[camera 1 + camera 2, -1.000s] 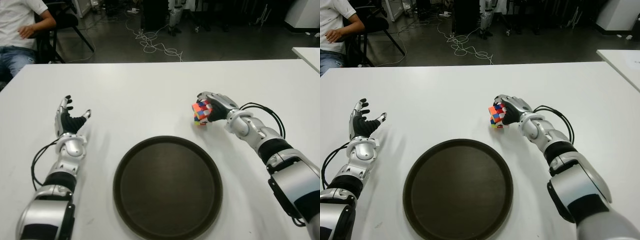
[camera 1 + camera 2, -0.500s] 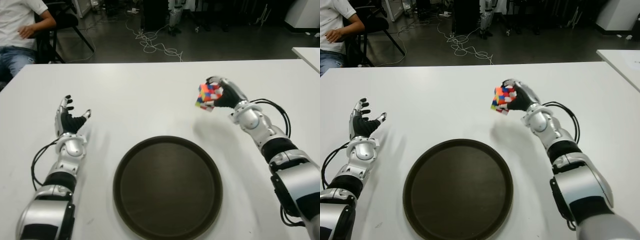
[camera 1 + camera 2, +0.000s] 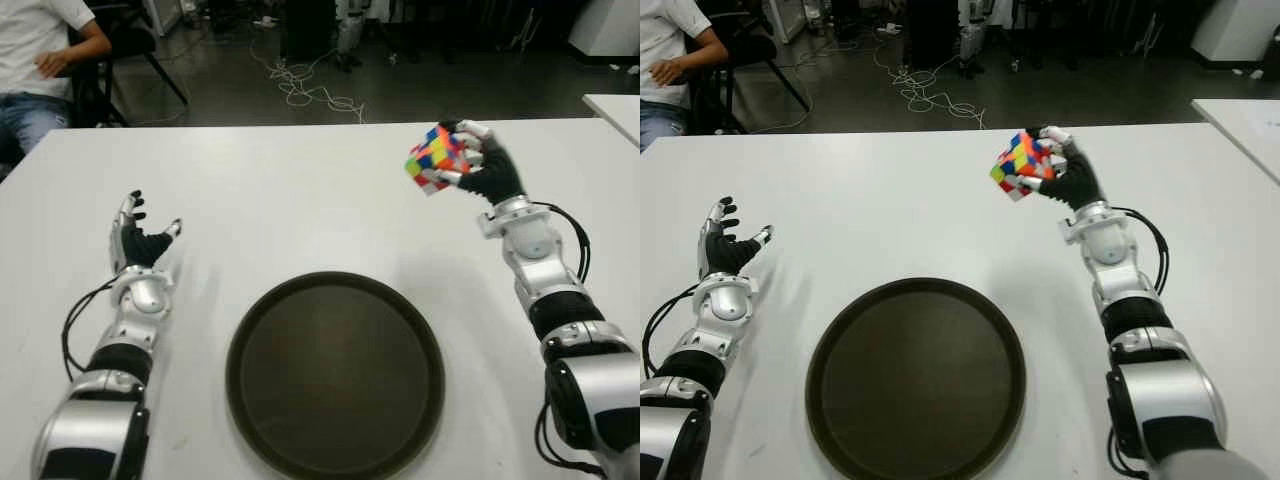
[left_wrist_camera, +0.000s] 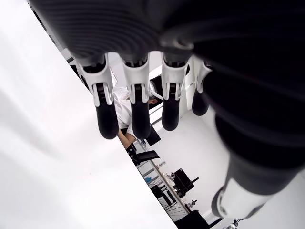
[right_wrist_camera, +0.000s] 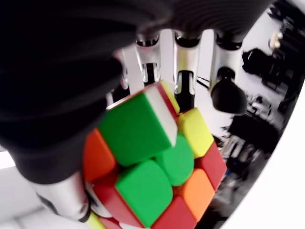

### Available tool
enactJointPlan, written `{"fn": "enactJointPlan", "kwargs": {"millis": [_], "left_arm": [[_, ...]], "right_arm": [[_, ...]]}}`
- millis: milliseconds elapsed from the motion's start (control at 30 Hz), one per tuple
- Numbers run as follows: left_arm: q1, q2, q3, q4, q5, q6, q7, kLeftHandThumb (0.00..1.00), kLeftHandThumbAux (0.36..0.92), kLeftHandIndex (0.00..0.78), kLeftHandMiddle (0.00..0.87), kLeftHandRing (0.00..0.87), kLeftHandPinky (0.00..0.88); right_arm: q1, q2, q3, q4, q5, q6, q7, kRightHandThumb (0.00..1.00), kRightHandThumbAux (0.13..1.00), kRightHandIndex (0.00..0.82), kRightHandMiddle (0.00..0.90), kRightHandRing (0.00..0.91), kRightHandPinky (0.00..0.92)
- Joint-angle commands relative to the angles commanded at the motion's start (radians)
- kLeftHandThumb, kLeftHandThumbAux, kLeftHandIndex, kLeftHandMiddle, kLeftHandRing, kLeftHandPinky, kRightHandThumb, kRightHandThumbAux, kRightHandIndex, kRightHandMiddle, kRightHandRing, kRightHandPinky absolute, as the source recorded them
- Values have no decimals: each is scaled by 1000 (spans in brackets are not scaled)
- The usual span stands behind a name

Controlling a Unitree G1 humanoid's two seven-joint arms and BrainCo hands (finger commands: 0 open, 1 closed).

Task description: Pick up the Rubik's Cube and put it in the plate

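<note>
Above table (image 3: 300,200), far right of plate (image 3: 335,375) | right hand (image 3: 478,170) clamped on cube (image 3: 437,158), raised to clear rim | left hand (image 3: 140,240) fingers apart, idle, plate's left.

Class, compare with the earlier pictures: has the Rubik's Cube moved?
Yes. The Rubik's Cube, gripped by the right hand, has risen off the table, away from the plate.

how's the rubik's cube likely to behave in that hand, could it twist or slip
The Rubik's Cube looks rigid, so the right hand probably won't crush it. One layer appears turned out of line in the right wrist view, so it may twist under finger pressure. Its glossy faces could slip. Flat sides should stop it rolling in the plate.
</note>
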Motion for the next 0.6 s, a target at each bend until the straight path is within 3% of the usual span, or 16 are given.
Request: {"fn": "enactJointPlan", "kwargs": {"millis": [600], "left_arm": [[-2,3,-5,2,10,9,4,276,760,106,167,177,212]], "right_arm": [[48,9,-42,-175,59,211,77,337,780,658,815,820,807]]}}
